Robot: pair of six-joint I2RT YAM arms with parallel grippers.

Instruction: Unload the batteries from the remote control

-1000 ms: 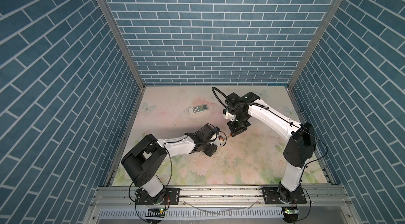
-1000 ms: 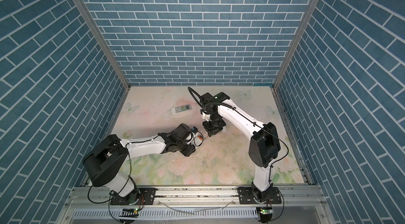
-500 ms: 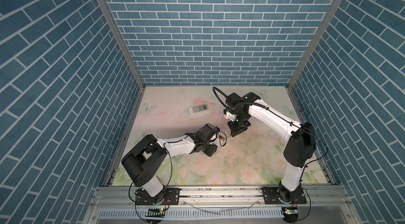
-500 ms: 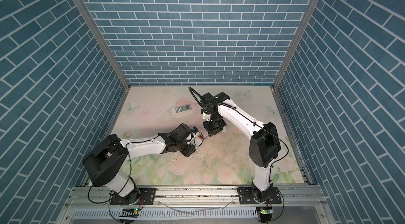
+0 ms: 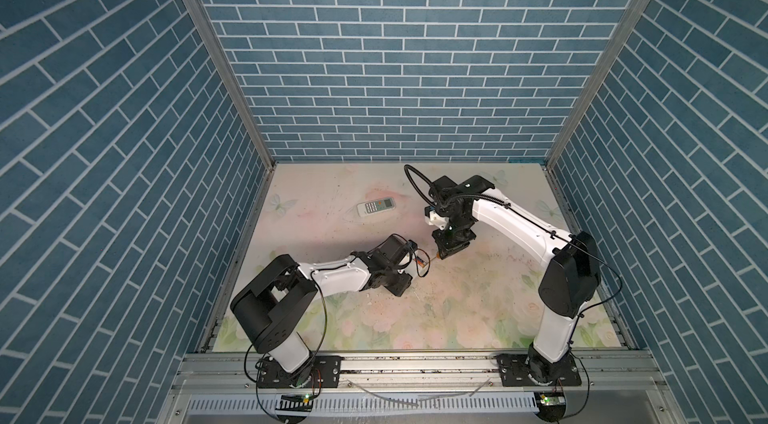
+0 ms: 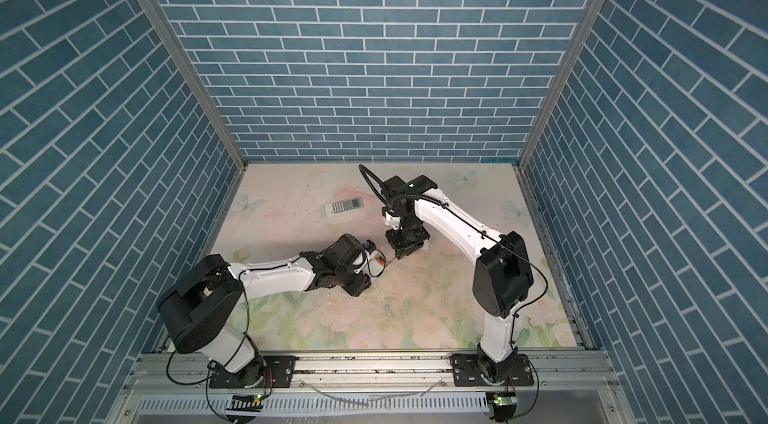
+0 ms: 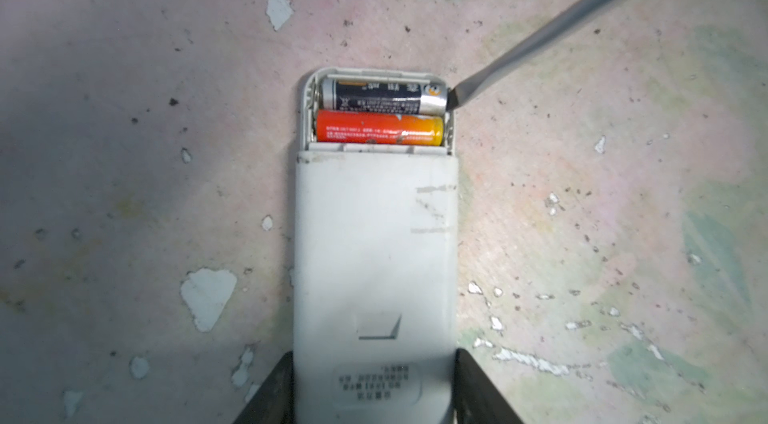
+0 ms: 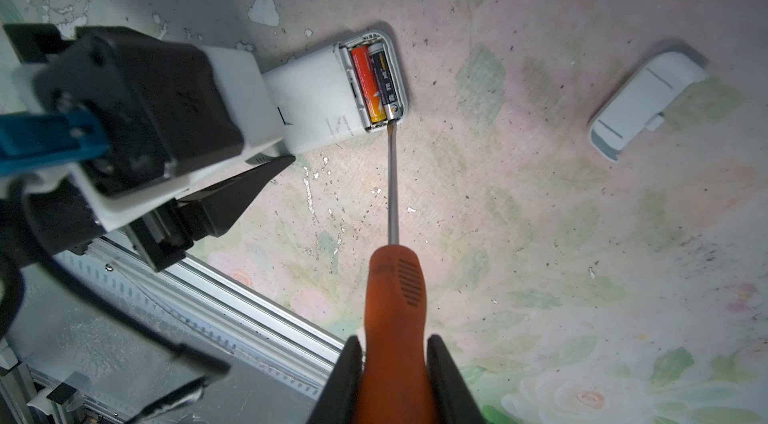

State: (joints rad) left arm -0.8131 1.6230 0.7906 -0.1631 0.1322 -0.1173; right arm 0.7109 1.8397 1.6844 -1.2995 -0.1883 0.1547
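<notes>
My left gripper (image 7: pixel 374 356) is shut on a white remote control (image 7: pixel 374 235) that lies back-up on the mat. Its battery bay is uncovered. Two batteries lie in it side by side, one black (image 7: pixel 382 97) and one orange (image 7: pixel 376 131). My right gripper (image 8: pixel 394 341) is shut on the orange handle of a screwdriver (image 8: pixel 395 301). The screwdriver's blade tip (image 7: pixel 457 96) touches the silver end of the black battery at the bay's corner. In both top views the two grippers meet mid-table, left (image 5: pixel 409 272) and right (image 5: pixel 451 249).
A loose white battery cover (image 8: pixel 646 100) lies on the mat a short way from the held remote. A second white remote (image 5: pixel 376 207) lies face-up farther back, also seen as a remote (image 6: pixel 343 207). Blue brick walls close in three sides.
</notes>
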